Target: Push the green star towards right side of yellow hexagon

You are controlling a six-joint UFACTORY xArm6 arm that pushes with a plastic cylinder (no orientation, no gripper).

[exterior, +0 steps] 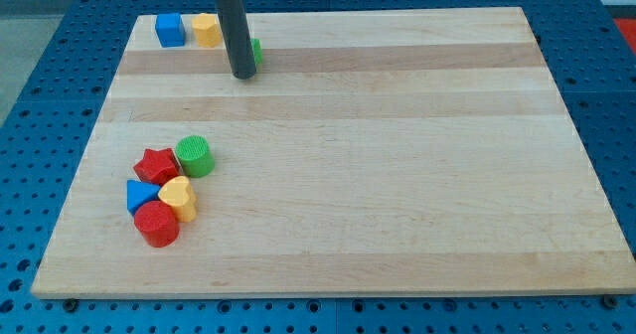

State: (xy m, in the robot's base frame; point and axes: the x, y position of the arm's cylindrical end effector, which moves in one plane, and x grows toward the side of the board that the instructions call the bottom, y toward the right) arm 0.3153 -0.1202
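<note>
Eight blocks sit on the counter (397,155), a pale wooden board on a blue perforated base (40,76). My rod (237,36) comes down from the view's top, close to upright, and its upper mount is cut off by the frame edge. My tip (242,76) rests on the counter near the top-left corner. I have no fingers on this rig, only the rod, so nothing is spread, pressed together or pinching.

The green star (256,51) is mostly hidden behind the rod; only a sliver shows at the rod's right edge, so its shape cannot be made out from here. It seems to touch the rod, just above my tip. The yellow hexagon (206,30) lies just left of the rod, and the blue cube (170,30) sits just left of that, a small gap between them.

Well apart, toward the view's bottom left, five blocks cluster together: a red star (156,165), a green cylinder (195,156), a blue triangle (140,195), a yellow heart (179,197) and a red cylinder (156,224).

I can read no labels or writing anywhere.
</note>
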